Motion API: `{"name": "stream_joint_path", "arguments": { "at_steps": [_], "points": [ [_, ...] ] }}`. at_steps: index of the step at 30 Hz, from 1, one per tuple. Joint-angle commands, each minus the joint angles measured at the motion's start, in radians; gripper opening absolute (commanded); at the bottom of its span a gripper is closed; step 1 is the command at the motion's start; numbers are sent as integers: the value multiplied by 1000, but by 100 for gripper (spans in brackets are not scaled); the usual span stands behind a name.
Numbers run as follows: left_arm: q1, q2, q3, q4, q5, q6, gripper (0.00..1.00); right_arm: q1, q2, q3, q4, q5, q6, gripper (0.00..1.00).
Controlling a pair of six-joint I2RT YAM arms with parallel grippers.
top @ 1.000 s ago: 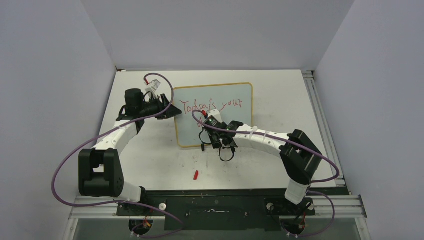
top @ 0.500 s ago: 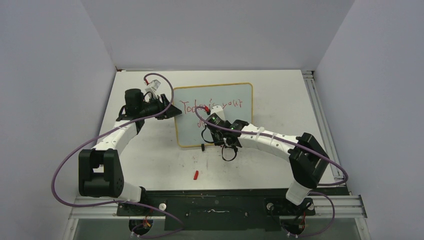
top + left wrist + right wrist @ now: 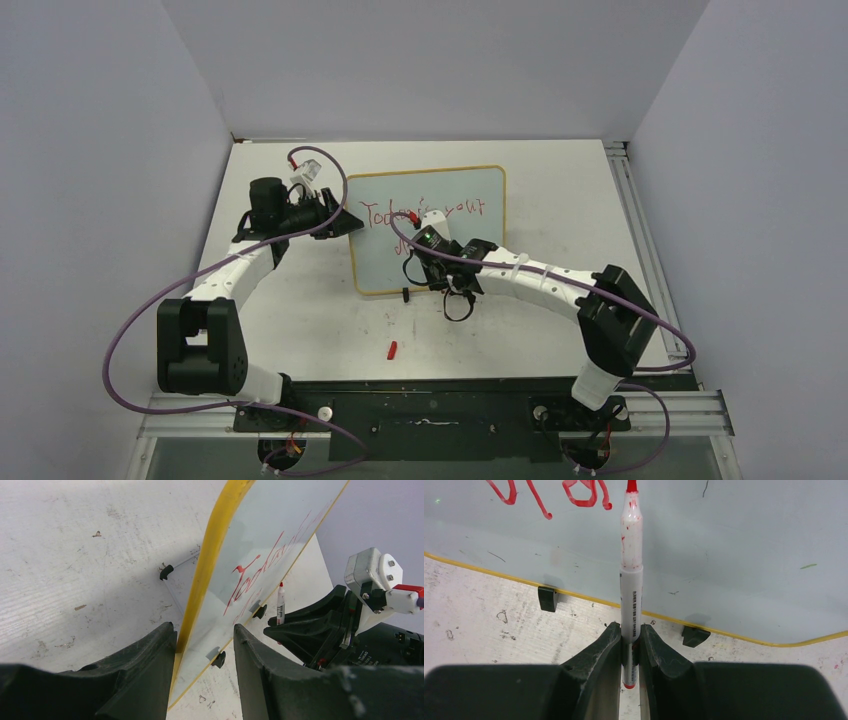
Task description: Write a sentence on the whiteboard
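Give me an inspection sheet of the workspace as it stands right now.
Surface: white table, scuffed and speckled.
Job's things: whiteboard propped at a tilt on black clip feet; red words on its upper part, with a second line just begun.
Clutter: a small red cap lying loose in front of the board.
Grippers: left pincer part open around the board's yellow side edge; right pincer shut on a red marker, tip at the board.
Cables: purple cables loop off both arms; none lies across the writing.
Surroundings: plain pale walls on three sides; a metal rail along the table's right edge.
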Motion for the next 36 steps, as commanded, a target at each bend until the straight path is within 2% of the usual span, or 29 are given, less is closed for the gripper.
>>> {"name": "stream_joint_path", "arguments": {
  "at_steps": [1, 36],
  "points": [
    [-8, -35, 7, 39, 41, -2, 44, -11, 17, 44, 25, 4, -16, 5],
    [-8, -44, 9, 35, 44, 2, 44, -24, 60, 32, 5, -28, -7, 5]
  ]
}}
